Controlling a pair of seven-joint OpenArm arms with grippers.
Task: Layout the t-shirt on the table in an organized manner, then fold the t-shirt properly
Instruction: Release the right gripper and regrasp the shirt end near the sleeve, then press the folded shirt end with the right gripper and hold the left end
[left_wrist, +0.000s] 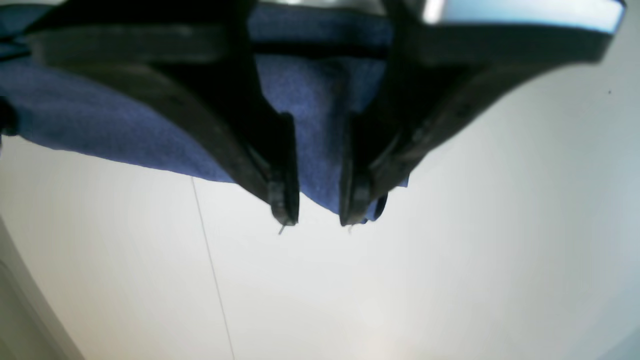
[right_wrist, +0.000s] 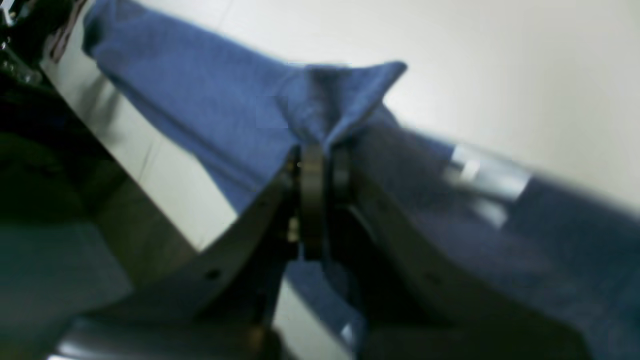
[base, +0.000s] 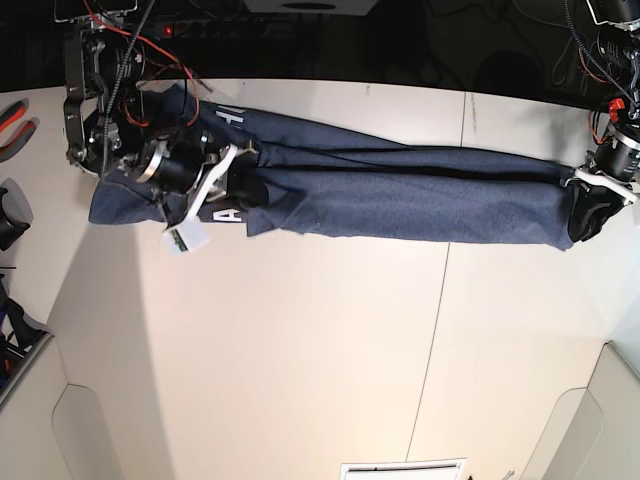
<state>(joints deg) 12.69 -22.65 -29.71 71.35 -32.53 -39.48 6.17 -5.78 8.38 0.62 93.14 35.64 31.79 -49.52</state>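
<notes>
The navy t-shirt (base: 400, 200) lies stretched in a long band across the far part of the table (base: 300, 350), with white lettering (base: 228, 215) at its left end. My right gripper (base: 248, 190) is at that left end. In the right wrist view my right gripper (right_wrist: 322, 160) is shut on a pinched fold of the t-shirt (right_wrist: 200, 100). My left gripper (base: 585, 220) is at the shirt's right end. In the left wrist view my left gripper (left_wrist: 320, 215) has its fingers apart, with the t-shirt (left_wrist: 100, 120) filling the gap down to its hem.
A thin dark seam (base: 435, 330) runs across the table from front to back. Red-handled pliers (base: 12, 115) and dark gear (base: 10, 215) lie at the left edge. Cables and a power strip (base: 200, 25) line the back. The front corners have rounded cut-outs (base: 90, 430).
</notes>
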